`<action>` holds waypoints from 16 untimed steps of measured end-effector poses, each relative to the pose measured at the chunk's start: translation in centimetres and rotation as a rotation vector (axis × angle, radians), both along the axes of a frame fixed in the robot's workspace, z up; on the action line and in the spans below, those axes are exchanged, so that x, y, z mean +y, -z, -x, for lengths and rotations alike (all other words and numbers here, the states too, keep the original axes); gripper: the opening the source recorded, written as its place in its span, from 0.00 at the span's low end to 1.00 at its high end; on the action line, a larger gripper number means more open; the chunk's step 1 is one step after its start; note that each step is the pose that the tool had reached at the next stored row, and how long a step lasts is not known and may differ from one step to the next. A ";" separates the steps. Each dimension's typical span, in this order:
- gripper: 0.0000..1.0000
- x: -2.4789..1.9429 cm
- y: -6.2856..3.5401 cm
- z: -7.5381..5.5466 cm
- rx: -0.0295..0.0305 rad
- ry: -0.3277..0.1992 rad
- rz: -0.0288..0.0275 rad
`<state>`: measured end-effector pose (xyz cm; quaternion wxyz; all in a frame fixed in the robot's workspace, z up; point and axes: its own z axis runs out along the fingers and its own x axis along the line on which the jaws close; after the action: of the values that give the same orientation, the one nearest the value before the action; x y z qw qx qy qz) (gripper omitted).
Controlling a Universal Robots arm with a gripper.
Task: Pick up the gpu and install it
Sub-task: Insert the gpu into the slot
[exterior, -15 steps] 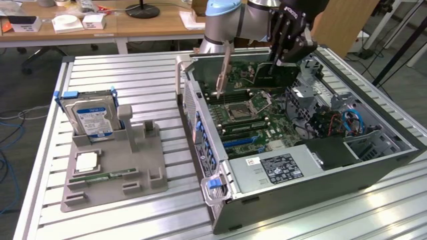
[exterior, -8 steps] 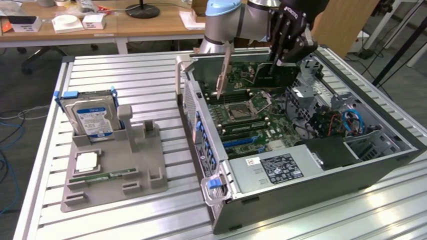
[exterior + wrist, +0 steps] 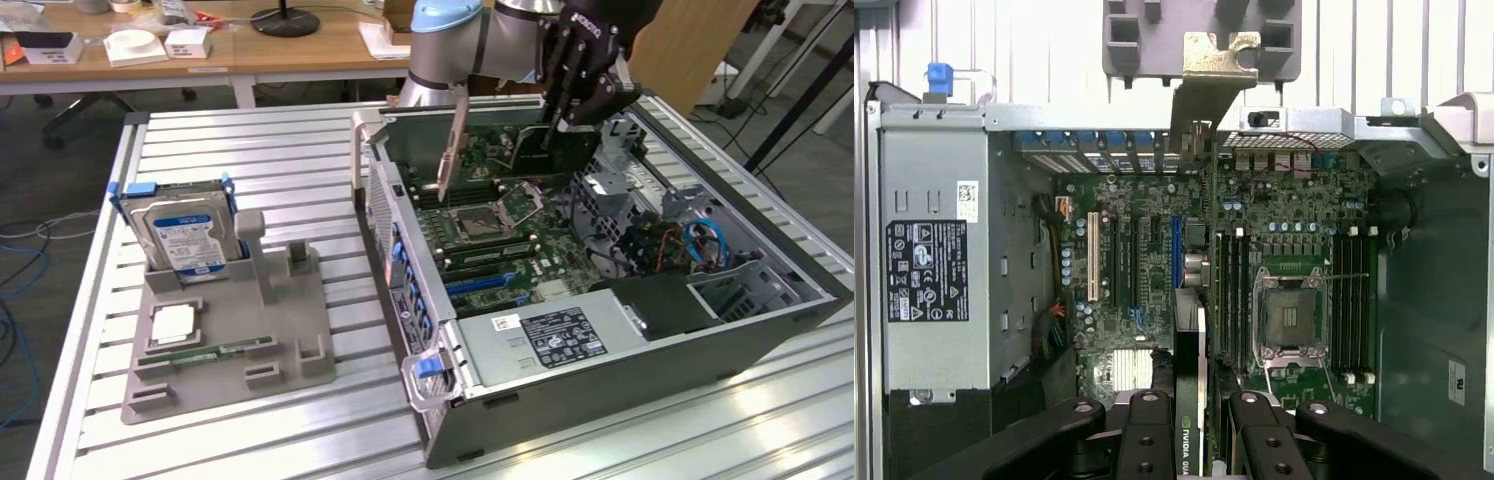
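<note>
The gpu (image 3: 527,150) is a flat black card with a long silver bracket (image 3: 451,150) at one end. It hangs on edge over the motherboard (image 3: 494,240) of the open computer case (image 3: 601,400). My gripper (image 3: 585,112) is shut on the card's upper edge, at the end away from the bracket. In the wrist view the gpu (image 3: 1194,340) runs edge-on between my fingers (image 3: 1146,440), with my gripper (image 3: 1199,445) clamped on it. Its bracket (image 3: 1219,65) reaches toward the case's rear wall. A blue expansion slot (image 3: 1178,250) lies just beside the card's line.
A grey fixture (image 3: 287,340) at the exterior view's left holds a silver hard drive (image 3: 187,235), a small chip (image 3: 174,322) and a green memory stick (image 3: 214,350). Inside the case are the power supply (image 3: 554,335), the processor socket (image 3: 474,222) and cables (image 3: 667,245).
</note>
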<state>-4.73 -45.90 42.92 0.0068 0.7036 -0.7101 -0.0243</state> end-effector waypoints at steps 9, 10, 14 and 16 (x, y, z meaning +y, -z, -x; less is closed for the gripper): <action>0.26 0.00 0.04 -0.1 -0.0035 -0.017 0.0004; 0.26 0.00 0.06 -0.1 -0.0059 -0.016 0.0006; 0.26 0.00 0.24 -0.1 -0.0206 -0.016 0.0009; 0.26 0.01 0.31 -0.1 -0.0279 -0.016 0.0012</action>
<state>-4.68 -45.89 42.61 -0.0025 0.7096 -0.7044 -0.0139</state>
